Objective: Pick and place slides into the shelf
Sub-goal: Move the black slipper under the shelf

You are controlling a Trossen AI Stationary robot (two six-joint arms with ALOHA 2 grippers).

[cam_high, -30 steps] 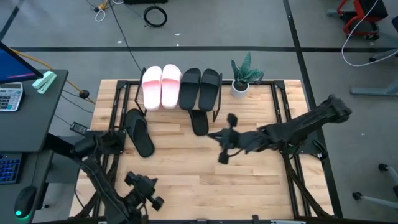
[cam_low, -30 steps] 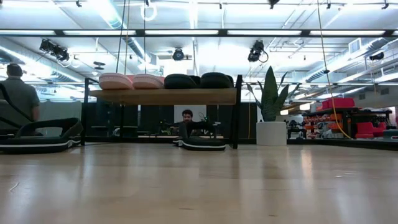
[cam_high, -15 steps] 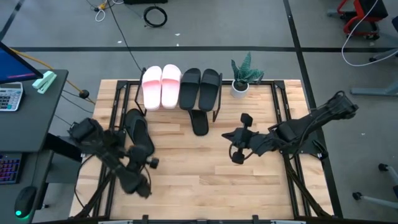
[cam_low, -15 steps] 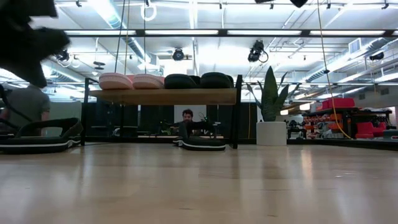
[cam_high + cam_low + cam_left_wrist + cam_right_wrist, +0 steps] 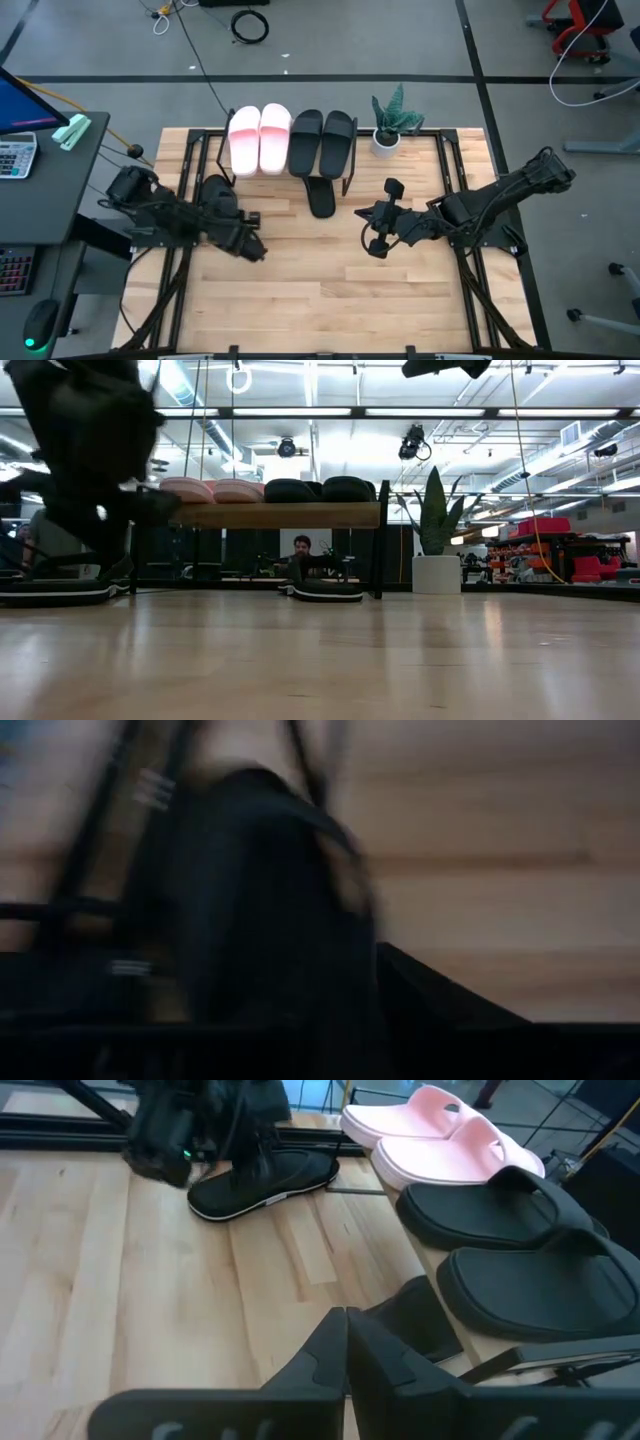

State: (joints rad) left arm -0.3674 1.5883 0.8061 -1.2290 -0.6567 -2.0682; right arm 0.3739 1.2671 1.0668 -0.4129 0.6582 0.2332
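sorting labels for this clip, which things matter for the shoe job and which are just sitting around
Job:
pink slides
black slides
flip-flop under shelf
flip-flop by left end effector
shelf

Lying about:
potted plant
calculator

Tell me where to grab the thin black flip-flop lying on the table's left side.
Grip the thin black flip-flop across its raised thong strap, coming from above. It lies flat, sole down, leaving the strap as the only raised part. The left gripper is beside it.

The slatted wooden table (image 5: 330, 270) carries the shelf (image 5: 290, 160), a potted plant (image 5: 387, 122) just beside it, and two black flip-flops (image 5: 320, 195) (image 5: 215, 195).
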